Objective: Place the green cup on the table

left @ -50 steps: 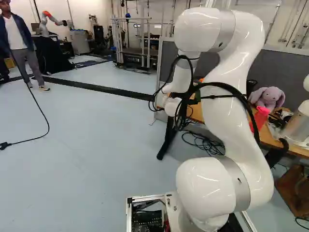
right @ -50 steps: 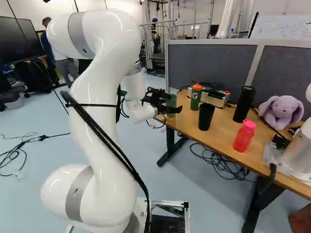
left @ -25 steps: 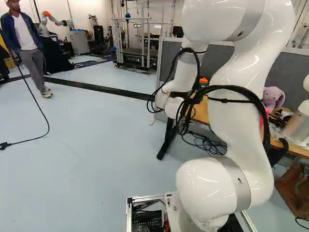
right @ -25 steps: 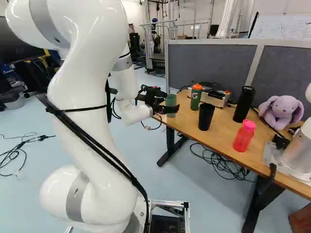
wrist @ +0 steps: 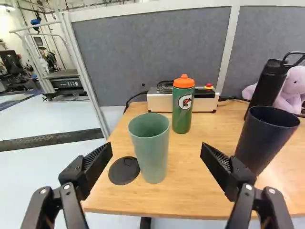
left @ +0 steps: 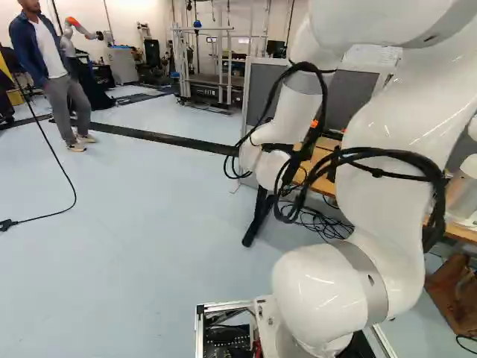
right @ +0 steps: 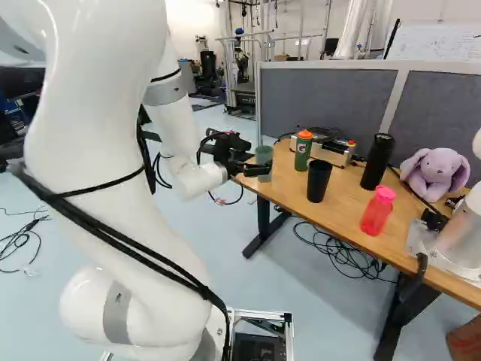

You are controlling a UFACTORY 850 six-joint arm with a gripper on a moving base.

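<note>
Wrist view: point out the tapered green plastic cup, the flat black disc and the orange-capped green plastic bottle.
Tapered green plastic cup [wrist: 152, 156]: wrist view, middle of its outer wall.
Flat black disc [wrist: 123, 171]: wrist view, middle of its upper face.
Orange-capped green plastic bottle [wrist: 182, 120]: wrist view, lower body.

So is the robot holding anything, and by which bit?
Nothing is held. The end effector is open, and the green cup stands on the table ahead of it, untouched.

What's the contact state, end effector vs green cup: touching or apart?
Apart. The wrist view shows the end effector open, with wooden tabletop visible between each finger and the green cup.
</note>
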